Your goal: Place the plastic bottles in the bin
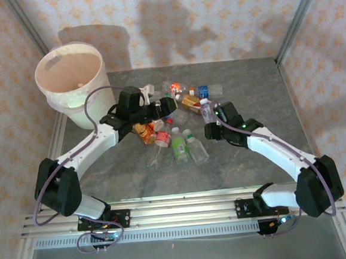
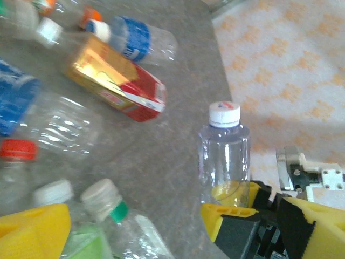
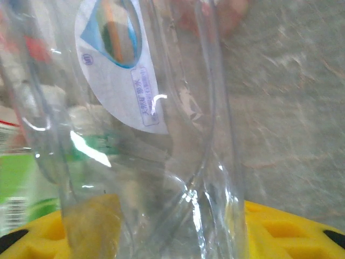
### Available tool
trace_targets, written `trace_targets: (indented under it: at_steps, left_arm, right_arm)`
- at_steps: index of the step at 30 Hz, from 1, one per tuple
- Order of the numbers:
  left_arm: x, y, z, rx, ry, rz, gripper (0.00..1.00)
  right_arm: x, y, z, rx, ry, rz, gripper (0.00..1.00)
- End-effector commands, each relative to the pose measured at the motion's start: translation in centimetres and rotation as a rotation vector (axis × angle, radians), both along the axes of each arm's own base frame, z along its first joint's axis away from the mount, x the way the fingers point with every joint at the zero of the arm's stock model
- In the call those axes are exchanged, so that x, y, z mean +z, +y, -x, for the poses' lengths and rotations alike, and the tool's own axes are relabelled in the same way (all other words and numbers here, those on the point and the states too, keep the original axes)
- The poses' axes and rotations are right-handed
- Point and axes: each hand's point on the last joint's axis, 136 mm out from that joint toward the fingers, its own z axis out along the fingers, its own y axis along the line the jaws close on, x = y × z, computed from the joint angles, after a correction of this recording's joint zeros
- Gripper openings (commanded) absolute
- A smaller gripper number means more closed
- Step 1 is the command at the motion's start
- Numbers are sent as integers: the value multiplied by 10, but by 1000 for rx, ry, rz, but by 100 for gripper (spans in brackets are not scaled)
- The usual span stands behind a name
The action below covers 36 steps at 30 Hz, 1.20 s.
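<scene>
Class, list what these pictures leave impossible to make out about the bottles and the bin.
Bottle count: top view; the plastic bottles overlap and the left arm covers some.
Label print on the held bottle: right wrist view; blurred.
Floor of the bin: top view; its near wall hides part.

1. A robot test cell, lab-like: two robot arms (image 1: 85, 151) are bolted to an aluminium rail (image 1: 179, 210) at the near edge of a grey stone-look tabletop (image 1: 236, 172).
2. Bare aluminium posts (image 1: 299, 17) frame flat wallpaper panels (image 1: 182, 21) in a pale floral pattern, closing in the table on three sides.
</scene>
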Motion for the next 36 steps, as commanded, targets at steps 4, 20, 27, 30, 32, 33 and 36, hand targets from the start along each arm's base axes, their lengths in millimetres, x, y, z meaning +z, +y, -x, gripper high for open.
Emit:
trace_targets:
  at_steps: [4,20,27,30,32,33,36]
  left_arm:
    - [70,-42,17,-168,-140,209,100]
    - [87,-90,34,-137,-205,248,100]
    - [76,-90,33,-119,-183,164,84]
    - [68,-87,30,-110,-174,122,79]
    - [69,-87,28,-100,-189,128,77]
    - [70,-87,27,-96,-196,127,74]
    - [75,-85,21,-84,-226,123,65]
  right_arm:
    - [61,59,3,185,-123,-215,53]
    - [111,93,28,389,-268,-456,56]
    - [126,95,37,417,-312,-517,57]
    - [126,92,44,446,-315,-500,57]
    - [123,90,48,457,-305,-490,57]
    - [121,91,49,460,-299,-489,57]
    - [117,92,49,462,-276,-483,58]
